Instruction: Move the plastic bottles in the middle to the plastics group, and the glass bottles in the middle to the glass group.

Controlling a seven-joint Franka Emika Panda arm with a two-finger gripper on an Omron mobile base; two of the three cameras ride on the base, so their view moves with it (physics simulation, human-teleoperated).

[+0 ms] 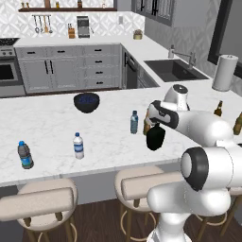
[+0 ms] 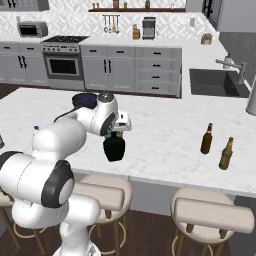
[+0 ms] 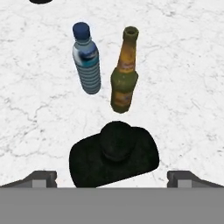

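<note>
Squat black bottle stands directly under the gripper, whose jaws are spread wide to either side of it and hold nothing. Just beyond the black bottle stand the slim brown bottle and, beside that, the small blue-capped water bottle, all upright on the marble counter. Relative to the black bottle, the two amber glass bottles wait well off to one side and the two plastic bottles well off to the other. The black bottle looks like heavy, rigid, smooth glass, breakable if tipped. Its round body seems wide for the jaws; the narrow neck looks the surer hold.
</note>
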